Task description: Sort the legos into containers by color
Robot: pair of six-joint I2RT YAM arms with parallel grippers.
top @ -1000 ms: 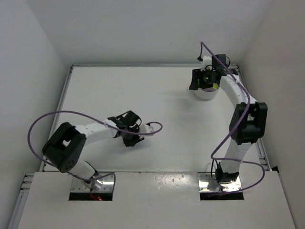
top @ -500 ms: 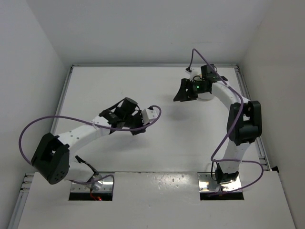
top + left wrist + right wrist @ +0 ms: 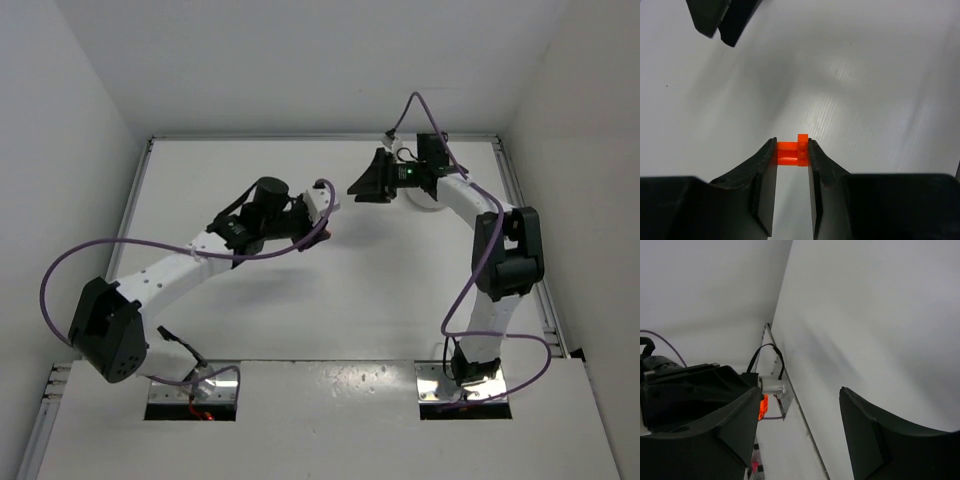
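My left gripper is shut on an orange-red lego, pinched at the very fingertips above the bare white table. In the top view this gripper reaches to the table's middle, pointing right and back. My right gripper hangs just beyond it, facing left, jaws open and empty. In the right wrist view the orange-red lego peeks out beside the left finger. The right gripper's fingers show at the top left of the left wrist view. The white dish with the containers is mostly hidden under the right arm.
White walls close the table at the back and both sides. A raised rail runs along the back edge. Purple cables loop off both arms. No other legos show on the table.
My left arm has swung up and right toward the table's middle with the orange-red lego. My right gripper has moved left off the dish toward it and opened slightly wider.
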